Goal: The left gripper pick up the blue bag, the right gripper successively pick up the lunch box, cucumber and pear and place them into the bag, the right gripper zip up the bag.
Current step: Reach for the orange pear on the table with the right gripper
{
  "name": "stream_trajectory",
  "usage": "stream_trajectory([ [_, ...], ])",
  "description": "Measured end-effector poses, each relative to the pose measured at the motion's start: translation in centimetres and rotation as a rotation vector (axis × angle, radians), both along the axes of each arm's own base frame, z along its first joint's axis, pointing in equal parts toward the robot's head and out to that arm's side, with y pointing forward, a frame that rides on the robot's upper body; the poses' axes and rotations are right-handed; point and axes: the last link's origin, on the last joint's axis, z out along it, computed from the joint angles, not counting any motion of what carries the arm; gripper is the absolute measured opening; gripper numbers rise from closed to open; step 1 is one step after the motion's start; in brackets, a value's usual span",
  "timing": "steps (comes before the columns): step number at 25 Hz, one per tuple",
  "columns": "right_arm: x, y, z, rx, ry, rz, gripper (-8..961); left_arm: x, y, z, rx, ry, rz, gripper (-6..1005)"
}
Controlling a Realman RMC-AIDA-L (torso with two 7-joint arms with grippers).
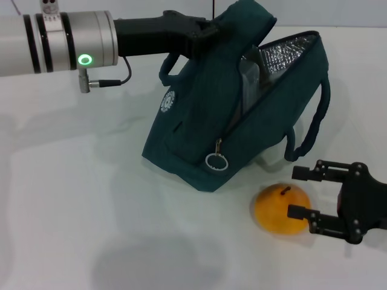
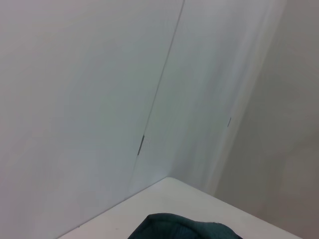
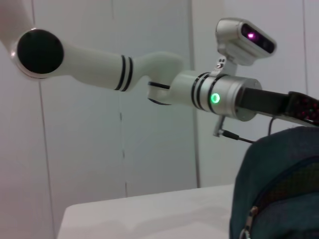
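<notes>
One blue bag (image 1: 199,121) stands on the one white bench (image 1: 72,199), with two carry straps, one zip pull and one metal ring (image 1: 216,162) showing. One lunch box (image 1: 250,75) sits in its open mouth. One pear (image 1: 282,209) lies outside. Two robot hands show: the left hand (image 1: 202,36) and the right hand (image 1: 302,193).

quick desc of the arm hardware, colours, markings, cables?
Left arm: silver-white cylinder, black rings, green lit ring, short black cable, black tool. Right tool: black, two bolted linkage fingers. The right wrist view shows a silver camera module with a purple-lit lens.
</notes>
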Motion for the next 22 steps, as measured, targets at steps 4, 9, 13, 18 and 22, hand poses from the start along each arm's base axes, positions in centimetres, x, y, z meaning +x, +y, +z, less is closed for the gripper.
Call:
stream_trajectory([
  [4, 0.0, 0.3, -0.3, 0.009, 0.001, -0.008, 589, 0.0, 0.0, 0.0, 0.000, 0.000, -0.001, 72],
  [9, -0.1, 0.4, -0.8, -0.002, -0.013, -0.003, 524, 0.1, 0.0, -0.1, -0.002, 0.001, -0.004, 73],
  [13, 0.0, 0.6, -1.0, 0.002, -0.027, -0.011, 457, 0.1, 0.0, -0.1, -0.002, 0.002, -0.004, 74],
  [18, 0.4, 0.7, -1.1, 0.016, -0.046, -0.031, 393, 0.1, 0.0, -0.1, 0.002, 0.004, -0.009, 74],
  [22, 0.4, 0.9, -1.4, 0.011, -0.056, -0.033, 369, 0.3, 0.0, -0.1, 0.002, 0.003, -0.013, 75],
])
